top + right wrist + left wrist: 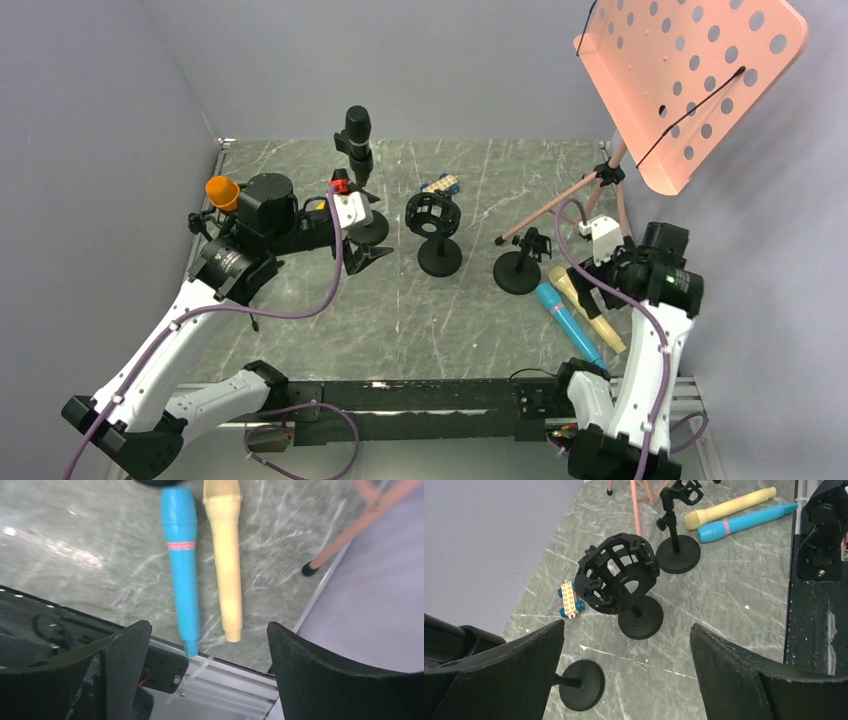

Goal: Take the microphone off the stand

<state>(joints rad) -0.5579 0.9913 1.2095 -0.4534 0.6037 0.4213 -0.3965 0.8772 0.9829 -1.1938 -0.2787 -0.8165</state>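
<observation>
A black microphone (357,138) stands upright in its black stand, whose round base (376,229) sits at the back left of the table. My left gripper (366,257) is open and empty, high, just in front of that base. In the left wrist view the gripper (627,625) frames bare table; the stand's base (582,685) and rod lie by the left finger, and the microphone itself is hidden. My right gripper (597,297) is open and empty at the right, above two loose microphones.
A shock-mount stand (437,225) and an empty clip stand (519,266) stand mid-table. A blue microphone (183,565) and a yellow one (227,555) lie near the front right edge. A pink music stand (690,80) towers back right. A toy brick (570,599) and an orange object (222,190) lie behind.
</observation>
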